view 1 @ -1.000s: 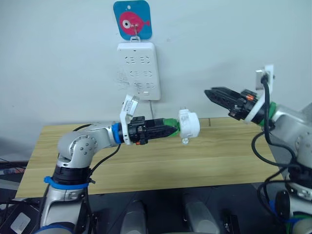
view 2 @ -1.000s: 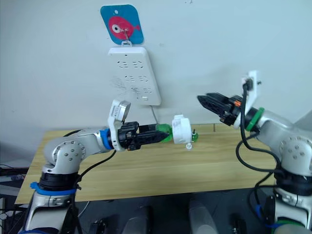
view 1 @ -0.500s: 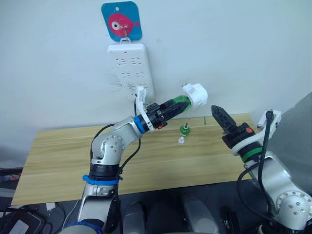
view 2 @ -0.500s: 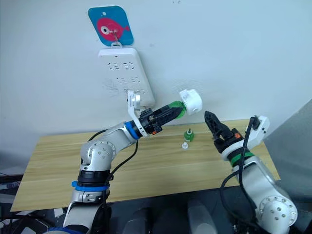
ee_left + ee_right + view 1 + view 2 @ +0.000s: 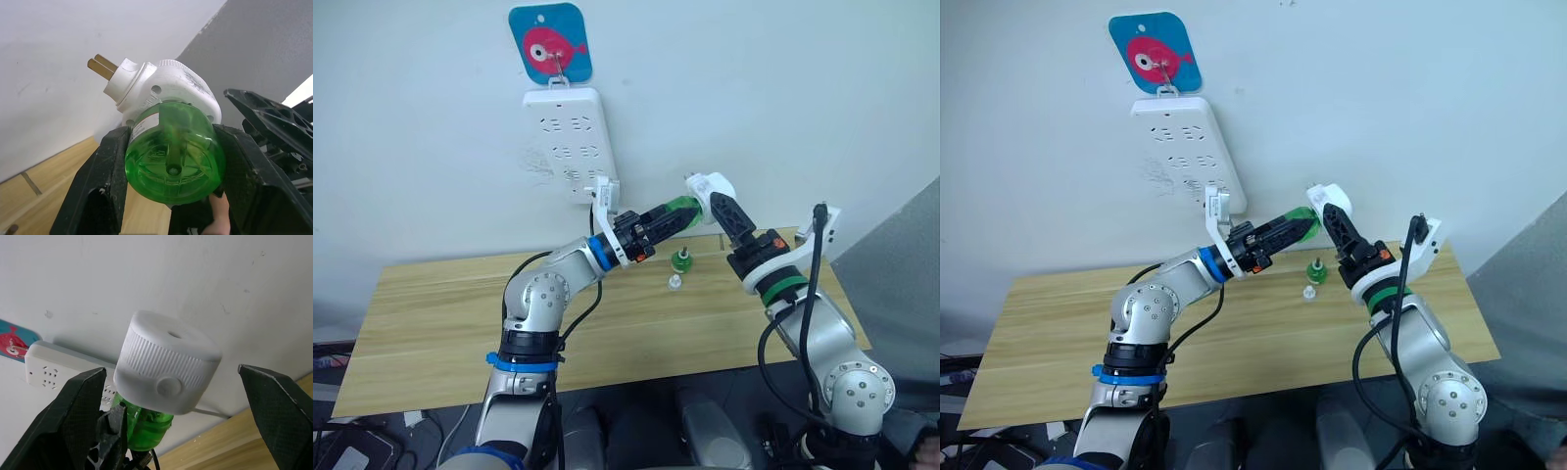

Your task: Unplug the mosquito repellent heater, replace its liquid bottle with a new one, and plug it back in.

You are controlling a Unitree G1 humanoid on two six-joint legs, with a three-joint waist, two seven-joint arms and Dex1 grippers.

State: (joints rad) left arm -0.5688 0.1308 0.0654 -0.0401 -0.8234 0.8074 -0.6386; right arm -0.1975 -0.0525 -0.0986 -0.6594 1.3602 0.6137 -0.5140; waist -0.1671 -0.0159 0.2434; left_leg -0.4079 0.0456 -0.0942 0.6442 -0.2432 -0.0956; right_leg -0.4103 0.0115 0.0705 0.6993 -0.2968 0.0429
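Note:
My left gripper (image 5: 666,214) is shut on a green liquid bottle (image 5: 173,159), held up in the air in front of the wall. The bottle is still screwed into the white mosquito repellent heater (image 5: 710,186), whose two metal prongs (image 5: 101,67) point at the wall. My right gripper (image 5: 721,203) is open at the heater. In the right wrist view its fingers (image 5: 83,409) stand wide on either side of the heater (image 5: 168,364) without touching it. A second green bottle (image 5: 681,259) stands on the table, with a small white cap (image 5: 676,282) beside it.
A long white power strip (image 5: 570,145) hangs on the wall under a blue fish plaque (image 5: 549,41), up and to the left of the heater. A cable drops from it behind the wooden table (image 5: 440,313).
The camera has shifted. My left gripper moved the bottle and heater level toward the wall. My right gripper swung in and now brackets the heater.

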